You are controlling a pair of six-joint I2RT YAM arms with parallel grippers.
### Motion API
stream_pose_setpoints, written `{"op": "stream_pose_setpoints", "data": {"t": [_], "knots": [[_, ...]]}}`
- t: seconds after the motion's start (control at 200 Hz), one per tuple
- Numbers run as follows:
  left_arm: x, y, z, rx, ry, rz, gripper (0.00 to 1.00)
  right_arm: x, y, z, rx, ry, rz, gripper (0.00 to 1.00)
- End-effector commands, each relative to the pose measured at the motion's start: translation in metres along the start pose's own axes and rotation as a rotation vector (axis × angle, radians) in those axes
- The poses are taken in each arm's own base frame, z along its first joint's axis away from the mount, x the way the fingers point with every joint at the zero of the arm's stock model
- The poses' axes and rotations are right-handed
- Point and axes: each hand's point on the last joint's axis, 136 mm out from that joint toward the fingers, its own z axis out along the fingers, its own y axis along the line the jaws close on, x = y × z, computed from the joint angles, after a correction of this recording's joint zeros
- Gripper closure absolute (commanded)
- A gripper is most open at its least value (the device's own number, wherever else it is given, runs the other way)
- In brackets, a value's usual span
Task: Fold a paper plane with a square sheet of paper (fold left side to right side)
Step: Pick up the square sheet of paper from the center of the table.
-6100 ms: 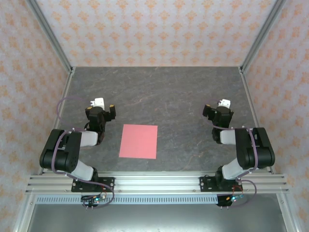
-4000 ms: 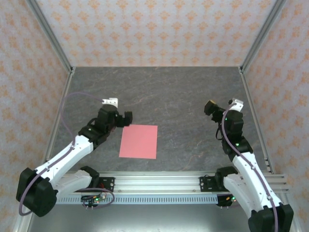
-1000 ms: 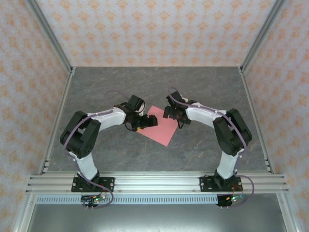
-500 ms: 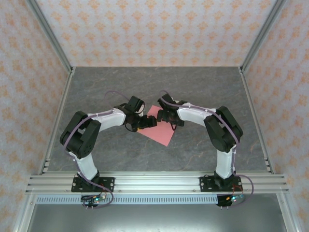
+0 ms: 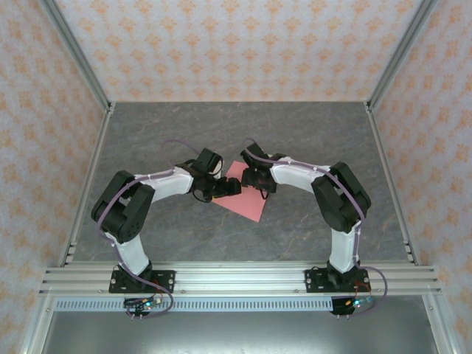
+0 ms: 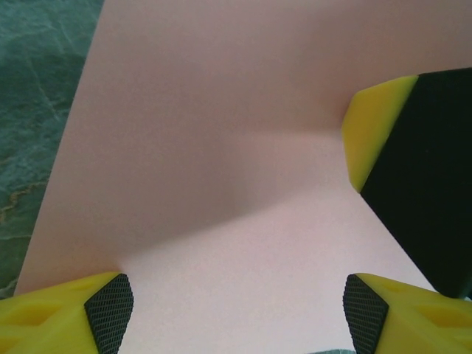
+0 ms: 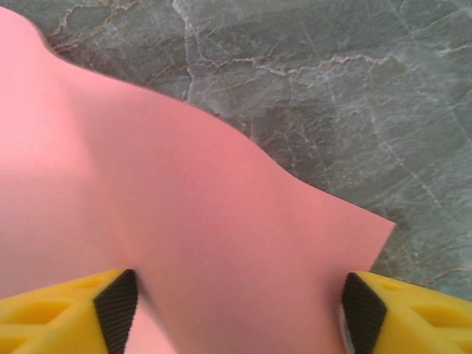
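Observation:
The square sheet of paper (image 5: 251,201) lies turned like a diamond on the grey table (image 5: 310,140), salmon-pink and unfolded. Both grippers meet over its far-left part. My left gripper (image 5: 227,186) stands open, and in the left wrist view its fingertips (image 6: 110,310) rest wide apart on the paper (image 6: 221,147). A yellow finger of the right gripper (image 6: 372,125) pokes in there from the right. My right gripper (image 5: 254,179) is open too, its fingertips (image 7: 116,306) spread on the paper (image 7: 147,206), whose far edge runs wavy and buckled.
Patterned walls (image 5: 236,44) and metal frame posts (image 5: 74,51) close in the table on three sides. An aluminium rail (image 5: 236,279) with both arm bases runs along the near edge. Bare marbled table (image 7: 332,88) lies beyond the paper.
The right gripper has slid left over the paper toward the left gripper, and its jaws have narrowed somewhat. The left gripper has moved right and down over the paper. The paper's edge has buckled.

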Motion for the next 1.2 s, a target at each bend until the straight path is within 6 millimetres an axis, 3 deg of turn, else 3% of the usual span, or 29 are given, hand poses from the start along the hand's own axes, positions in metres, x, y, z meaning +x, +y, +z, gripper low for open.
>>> {"op": "stream_pose_setpoints", "data": {"t": [0.0, 0.345, 0.621, 0.811, 1.026, 1.191], "knots": [[0.008, 0.003, 0.001, -0.009, -0.001, -0.026, 0.21, 0.021, 0.032, -0.02, -0.132, 0.063, -0.062, 0.33], [-0.008, 0.002, -0.048, 0.08, -0.096, -0.025, 0.18, 0.021, 0.044, -0.039, -0.248, 0.063, -0.112, 0.61], [-0.022, 0.024, -0.097, 0.176, -0.183, -0.086, 0.17, 0.009, 0.056, -0.071, -0.506, 0.053, -0.091, 0.67], [-0.033, 0.011, -0.145, 0.337, -0.279, -0.066, 0.13, -0.008, 0.061, -0.128, -0.789, 0.004, -0.123, 0.68], [-0.043, -0.045, -0.202, 0.544, -0.362, 0.068, 0.09, -0.025, 0.05, -0.212, -0.986, -0.116, -0.206, 0.69], [-0.049, -0.085, -0.244, 0.664, -0.415, 0.175, 0.06, -0.02, 0.057, -0.264, -1.086, -0.14, -0.283, 0.7]]}}
